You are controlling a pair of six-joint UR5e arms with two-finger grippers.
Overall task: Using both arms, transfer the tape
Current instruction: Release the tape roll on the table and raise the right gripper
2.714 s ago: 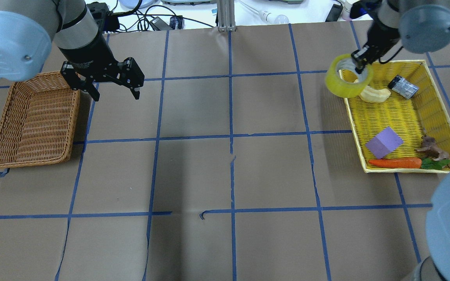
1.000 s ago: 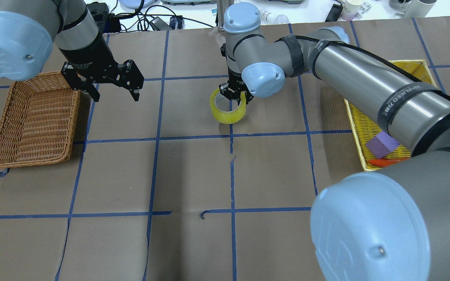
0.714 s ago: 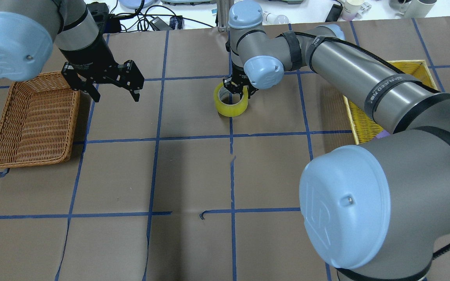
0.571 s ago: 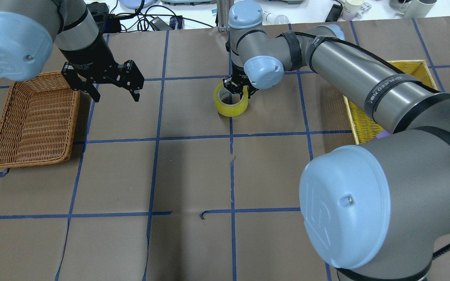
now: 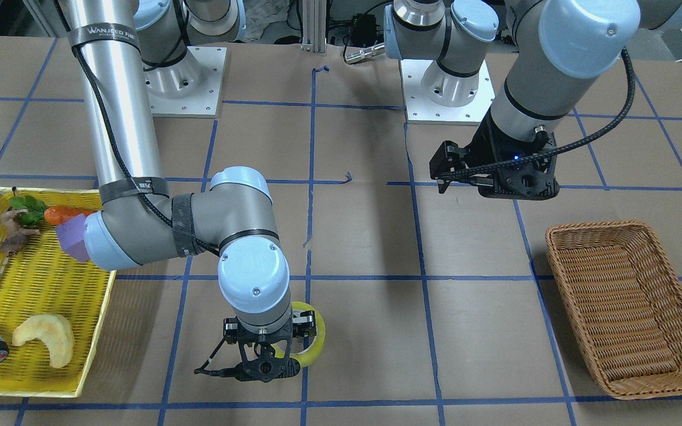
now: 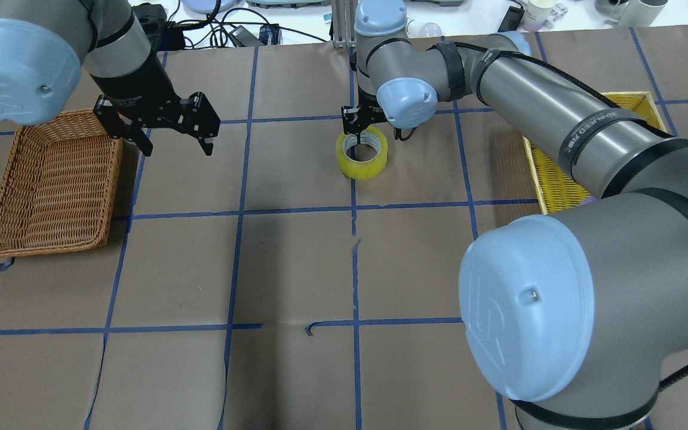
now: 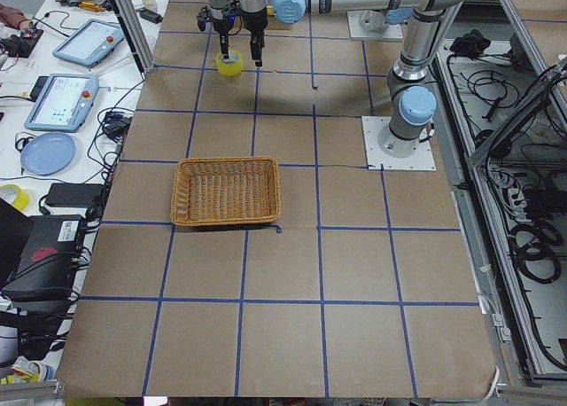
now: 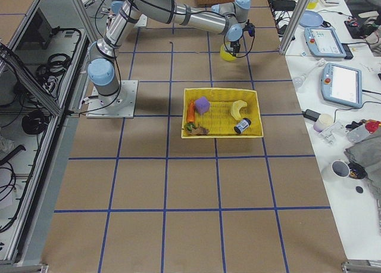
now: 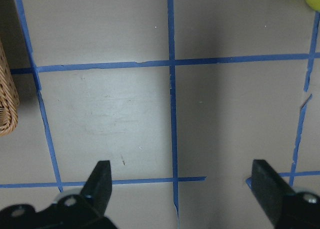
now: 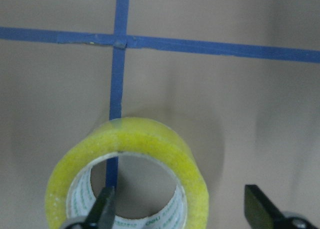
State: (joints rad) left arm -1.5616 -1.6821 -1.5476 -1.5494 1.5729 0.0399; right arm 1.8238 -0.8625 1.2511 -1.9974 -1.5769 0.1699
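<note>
The right pincer (image 10: 181,211) is hanging spread over the tape (image 6: 362,170), gripping nothing. One of its fingers (image 10: 102,211) is dipping inside the pale core, and the other is standing outside the yellow wall with clear air between them. The roll is sitting flat on the brown surface (image 6: 296,257) near its middle, across a blue line (image 10: 117,79), with its hole facing straight up, so its axis is running vertically.

The left pincer (image 6: 177,148) is also spread and carrying nothing. It is hovering just beside the wicker basket (image 6: 51,179), well apart from the roll.

That gap is what I judge the coming move to be turning on. The tape is lying toward the robot's right of the left pincer, with only bare surface between them. The right arm is by far the nearer, and it is sitting directly on top.

The right wrist view is giving away the finger-in-core detail. From overhead and from the front the wrist is covering that spot, so the straddle is hard to read there. The left wrist view is catching only a yellow sliver at its upper right corner — enough to say which way the roll lies, nothing more.
</note>
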